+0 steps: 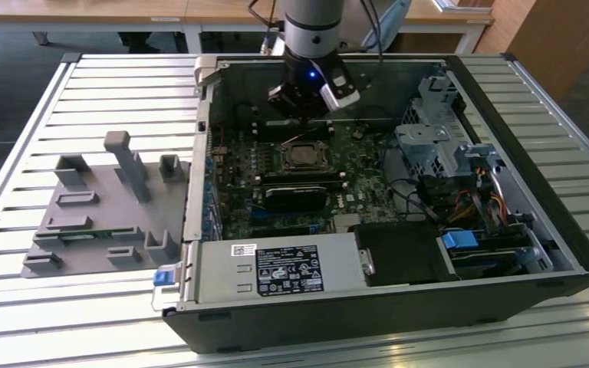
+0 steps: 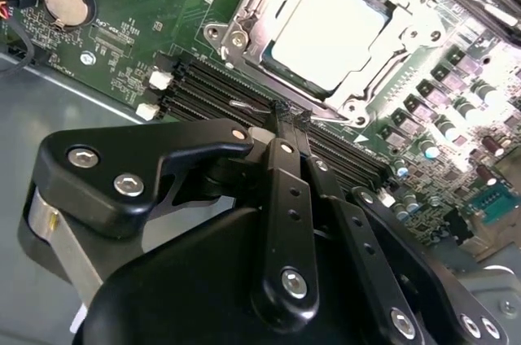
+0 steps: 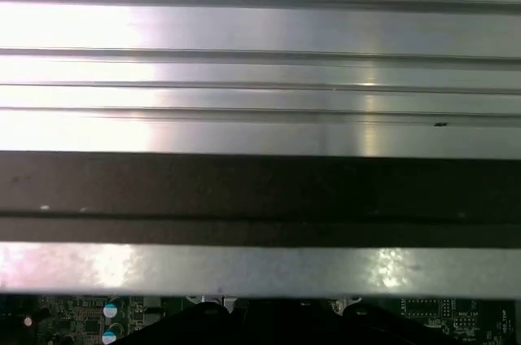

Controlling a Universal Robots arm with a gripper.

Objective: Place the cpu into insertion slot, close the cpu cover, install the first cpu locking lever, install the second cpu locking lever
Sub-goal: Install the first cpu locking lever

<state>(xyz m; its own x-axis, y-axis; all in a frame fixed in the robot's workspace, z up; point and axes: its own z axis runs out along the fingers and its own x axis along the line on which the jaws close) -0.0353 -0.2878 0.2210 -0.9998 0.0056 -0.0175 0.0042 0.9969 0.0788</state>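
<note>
Progress check: cpu (image 2: 326,32) sits flat in the insertion slot (image 1: 303,157) and the cpu cover (image 2: 273,11) looks folded down around it, so I judge two steps done. The claw (image 2: 291,113) hovers just beyond the socket, nearly closed at a silvery lever end (image 2: 244,105); I cannot tell if it grips, and the levers look left to do

Slatted aluminium table (image 1: 100,77), brightly lit, beneath the gripper (image 1: 303,115); pale wooden desks (image 1: 90,9) on white legs (image 1: 187,38) beyond it; dark grey floor (image 1: 8,69) between; brown wooden panel (image 1: 570,38) beyond, toward the exterior view's right.
</note>
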